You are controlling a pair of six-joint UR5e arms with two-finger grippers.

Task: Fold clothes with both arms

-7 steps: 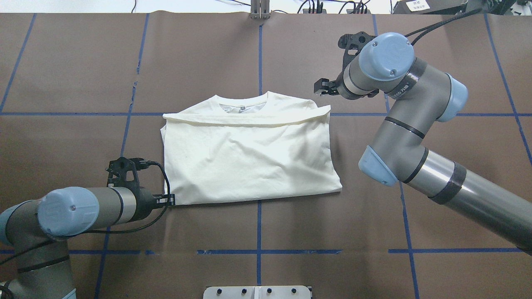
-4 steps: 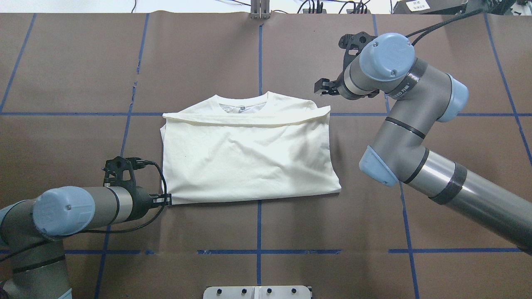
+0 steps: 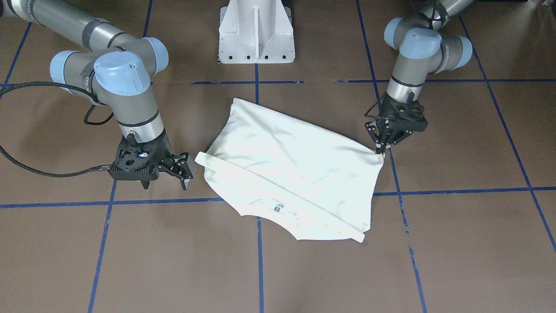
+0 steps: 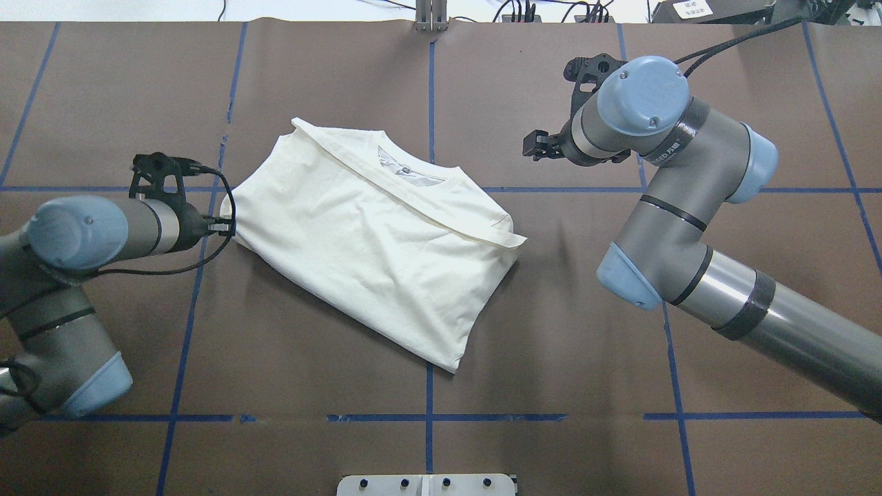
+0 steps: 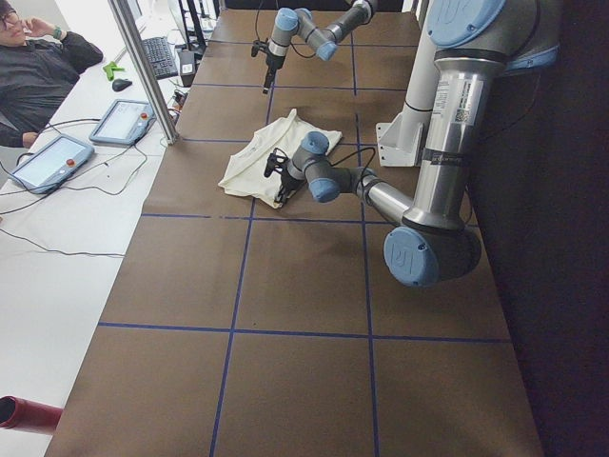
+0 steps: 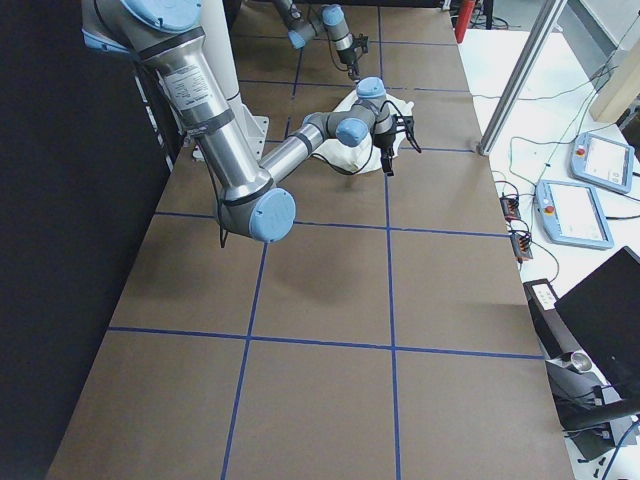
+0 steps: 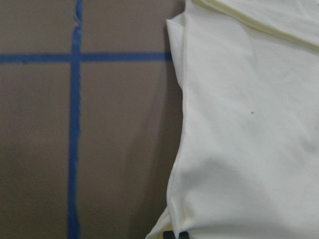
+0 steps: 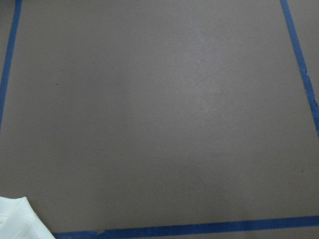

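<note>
The cream shirt (image 4: 372, 241) lies folded and skewed on the brown table, its collar (image 4: 406, 172) on the far side. My left gripper (image 4: 229, 226) is shut on the shirt's left corner, low at the table; the front view shows the same pinch (image 3: 381, 150). In the left wrist view the cloth (image 7: 239, 124) fills the right half. My right gripper (image 4: 532, 146) hovers open over bare table, off the shirt's far right. In the front view the right gripper (image 3: 184, 171) holds nothing. The right wrist view catches only a shirt corner (image 8: 15, 219).
Blue tape lines (image 4: 428, 386) grid the table. The white pedestal base (image 3: 256, 32) stands at the robot's side. A side bench carries tablets (image 5: 119, 119), and a person (image 5: 33, 71) sits beside it. A metal post (image 5: 143, 67) rises at the table's edge.
My left gripper has pulled the shirt's corner to the left and farther away, so the shirt has swung round to lie diagonally. The right arm has barely moved.
</note>
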